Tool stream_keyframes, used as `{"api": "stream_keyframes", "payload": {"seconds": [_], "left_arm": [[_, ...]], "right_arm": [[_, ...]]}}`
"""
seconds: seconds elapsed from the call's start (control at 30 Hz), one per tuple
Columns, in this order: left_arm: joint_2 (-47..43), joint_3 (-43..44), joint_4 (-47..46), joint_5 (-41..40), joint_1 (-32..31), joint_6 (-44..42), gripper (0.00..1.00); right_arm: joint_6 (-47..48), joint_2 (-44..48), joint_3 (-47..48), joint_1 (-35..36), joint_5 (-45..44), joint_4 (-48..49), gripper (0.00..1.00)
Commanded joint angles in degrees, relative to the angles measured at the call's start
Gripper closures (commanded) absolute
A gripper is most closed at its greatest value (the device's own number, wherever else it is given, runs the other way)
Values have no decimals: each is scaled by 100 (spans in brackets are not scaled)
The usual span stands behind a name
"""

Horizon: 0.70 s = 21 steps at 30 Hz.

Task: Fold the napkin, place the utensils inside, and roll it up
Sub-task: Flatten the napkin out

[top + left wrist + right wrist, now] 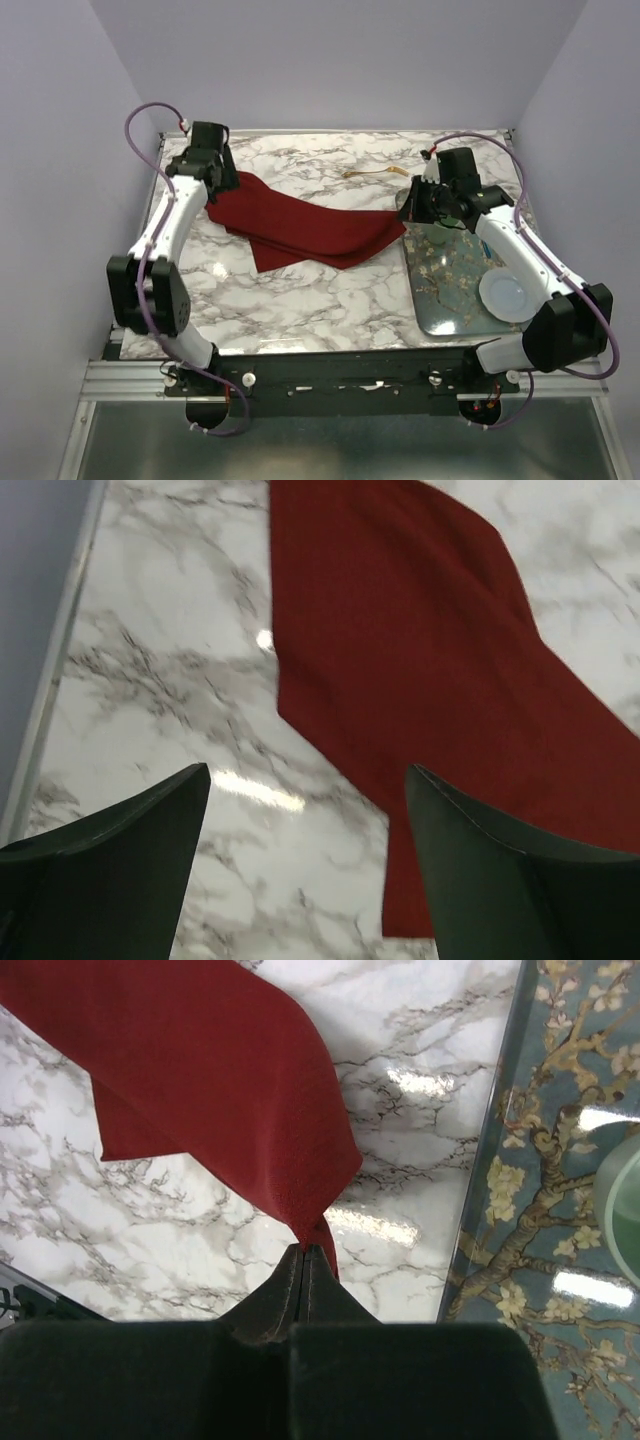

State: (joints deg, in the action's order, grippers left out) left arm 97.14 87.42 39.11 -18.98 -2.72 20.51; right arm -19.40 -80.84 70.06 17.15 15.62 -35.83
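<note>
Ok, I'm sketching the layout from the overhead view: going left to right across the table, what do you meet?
Left tool → dark red napkin → right tool pinching the napkin's right corner → floral tray → white plate on the tray's right side. The gold utensil is left out; it overlaps the napkin's span.

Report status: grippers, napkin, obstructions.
Left gripper open, empty, over napkin edge. Right gripper shut on napkin corner. Utensil lies far side, clear of napkin.

front marble [300, 300]: free | centre: napkin [300, 225] | right: tray [440, 290], plate [505, 295]
</note>
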Motion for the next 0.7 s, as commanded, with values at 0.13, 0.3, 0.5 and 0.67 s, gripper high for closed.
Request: {"api": "stream_keyframes", "payload": {"seconds": [0.13,0.3,0.5,0.67], "left_arm": [[-2805,-2561,-35,124,-1501,1516,48],[-2763,-3362,-18,-386,-2573,2342,43],[-2016,-3661,-35,-791,-3120,2931,41],[-1489,-3583,-167,-1046,-3129,3029,41]], "right_arm": [[24,-64,227,-18,266,490,99],[32,-64,297,-18,381,498,99],[68,7,236,-18,381,498,99],[103,94,131,-18,407,516,99]]}}
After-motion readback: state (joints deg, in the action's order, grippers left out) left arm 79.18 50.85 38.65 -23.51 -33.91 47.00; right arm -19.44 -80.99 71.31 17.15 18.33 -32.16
